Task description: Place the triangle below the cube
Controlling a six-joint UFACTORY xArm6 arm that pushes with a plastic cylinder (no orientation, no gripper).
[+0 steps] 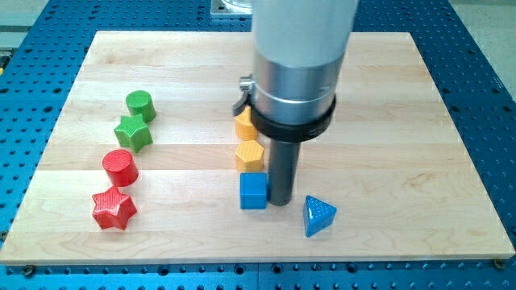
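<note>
Blue triangular block (319,216) sits near table's bottom edge, right of blue cube (253,192). My tip (280,201) beside cube, holds nothing. Best approach from triangle's right, push leftward, staying below cube.

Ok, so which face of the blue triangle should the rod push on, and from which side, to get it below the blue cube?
Probably its right-hand face, coming from the view's right. The blue triangle lies right of and slightly lower than the blue cube. My tip stands between them, beside the cube, so it should first circle around the triangle, then push it leftward and a little down.
</note>
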